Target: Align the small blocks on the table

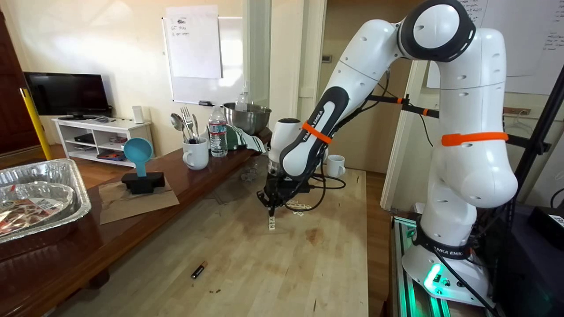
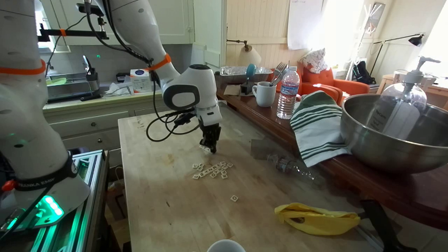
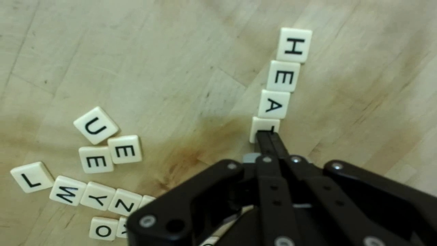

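Wooden tabletop [image 1: 286, 277], scuffed up pretty good, takes up the lower middle of the frame in an exterior view. Four of the small blocks [image 3: 274, 104] are on it, right of centre in the wrist view, running down in a slightly stair-stepped column: H [image 3: 294, 45], E [image 3: 283, 76], A [image 3: 269, 111], T [image 3: 261, 123], each one snug against the next. My gripper [image 3: 268, 135] is right at the bottom of that column: both fingers [image 3: 264, 147] pressed together, not holding anything that I can see, tips over the T and covering part of it. Can't tell if they're actually touching it.

More letters sit in the lower left: U [image 3: 96, 125], a couple of Es [image 3: 124, 149], an L [image 3: 32, 177], then W [image 3: 67, 190], Y [image 3: 98, 195] and Z [image 3: 125, 202] in a slanted line with an O [image 3: 103, 229] under them.

Further out, an exterior view has a yellow object [image 2: 318, 218] lower right and a steel bowl [image 2: 388, 154] at the right edge. Oh, and a battery [image 1: 199, 269] low and left of centre in an exterior view.
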`<state>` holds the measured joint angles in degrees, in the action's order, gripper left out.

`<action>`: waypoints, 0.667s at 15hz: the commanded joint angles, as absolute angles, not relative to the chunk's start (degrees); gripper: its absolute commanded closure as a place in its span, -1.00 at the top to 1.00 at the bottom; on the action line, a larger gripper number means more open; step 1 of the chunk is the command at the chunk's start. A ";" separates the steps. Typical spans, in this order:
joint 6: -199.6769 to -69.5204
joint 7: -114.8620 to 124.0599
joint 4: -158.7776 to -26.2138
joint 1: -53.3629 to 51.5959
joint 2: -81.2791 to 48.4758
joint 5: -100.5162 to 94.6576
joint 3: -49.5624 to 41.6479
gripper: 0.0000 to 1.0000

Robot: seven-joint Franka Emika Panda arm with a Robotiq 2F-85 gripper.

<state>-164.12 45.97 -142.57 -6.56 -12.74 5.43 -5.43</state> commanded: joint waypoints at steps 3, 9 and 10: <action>-163.33 47.84 -145.84 -7.69 -8.79 1.00 -7.77 -1.00; -162.43 47.99 -145.83 -6.99 -7.61 -2.58 -7.11 -1.00; -162.16 47.65 -145.61 -6.82 -7.98 -2.28 -6.75 -1.00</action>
